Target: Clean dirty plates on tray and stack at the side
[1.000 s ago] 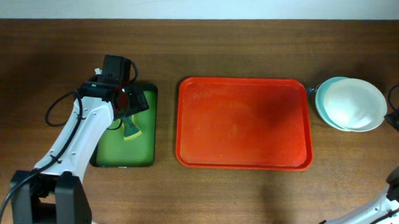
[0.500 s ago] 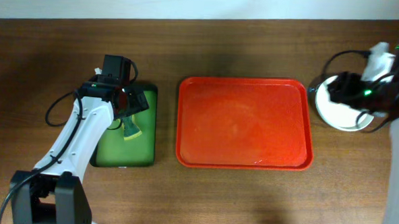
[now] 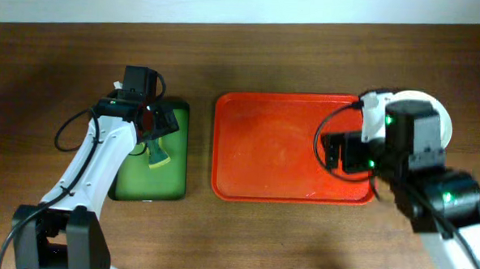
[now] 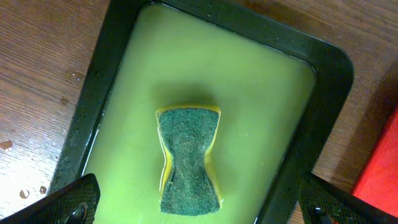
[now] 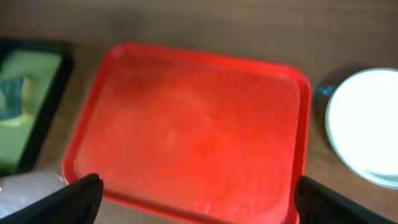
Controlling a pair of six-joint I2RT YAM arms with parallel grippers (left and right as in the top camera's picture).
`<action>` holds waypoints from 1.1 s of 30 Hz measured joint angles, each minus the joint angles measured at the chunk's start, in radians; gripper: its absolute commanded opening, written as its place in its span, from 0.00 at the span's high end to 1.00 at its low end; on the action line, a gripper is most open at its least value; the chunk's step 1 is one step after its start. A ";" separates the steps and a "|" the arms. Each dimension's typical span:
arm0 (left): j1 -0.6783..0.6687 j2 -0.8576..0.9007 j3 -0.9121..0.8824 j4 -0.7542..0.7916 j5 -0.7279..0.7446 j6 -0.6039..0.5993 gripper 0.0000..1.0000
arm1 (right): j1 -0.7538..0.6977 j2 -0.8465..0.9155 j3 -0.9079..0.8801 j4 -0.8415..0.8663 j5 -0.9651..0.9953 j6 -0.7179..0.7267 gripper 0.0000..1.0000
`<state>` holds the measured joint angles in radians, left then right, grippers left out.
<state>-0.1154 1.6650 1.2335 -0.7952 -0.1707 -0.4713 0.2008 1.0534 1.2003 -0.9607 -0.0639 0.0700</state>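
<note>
The red tray (image 3: 280,148) lies in the middle of the table with nothing on it, and it fills most of the right wrist view (image 5: 199,124). The plates (image 3: 437,111) sit stacked on the wood just right of it, white on top with a pale green rim below (image 5: 367,124); my right arm hides part of them from overhead. My right gripper (image 3: 336,152) hangs open above the tray's right side (image 5: 202,202), holding nothing. My left gripper (image 3: 155,123) is open over the green tray (image 4: 202,208), its fingers either side of a sponge.
A dark-rimmed green tray (image 3: 172,176) stands left of the red tray. A green-and-yellow sponge (image 4: 188,158) lies in it. Bare wood surrounds both trays.
My right arm has swung in from the right edge, passed over the plates and come over the red tray's right side. The left arm has not moved.
</note>
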 measured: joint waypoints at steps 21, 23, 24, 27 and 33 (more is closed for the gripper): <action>0.000 -0.003 0.005 -0.001 0.003 0.000 0.01 | -0.197 -1.041 -1.188 0.886 0.015 -0.003 0.02; 0.000 -0.003 0.005 -0.001 0.003 0.000 0.01 | -0.197 -1.041 -1.188 0.886 0.015 -0.003 0.02; 0.000 -0.003 0.005 -0.001 0.003 0.000 0.01 | -0.197 -1.041 -1.188 0.887 0.015 -0.003 0.01; 0.000 -0.003 0.005 -0.001 0.003 0.000 0.01 | -0.197 -1.041 -1.188 0.887 0.015 -0.003 0.02; 0.000 -0.003 0.005 -0.035 0.003 0.000 0.01 | -0.197 -1.041 -1.188 0.886 0.015 -0.005 0.01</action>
<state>-0.1154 1.6623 1.2381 -0.8307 -0.1680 -0.4713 0.0040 0.0120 0.0128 -0.0746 -0.0490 0.0654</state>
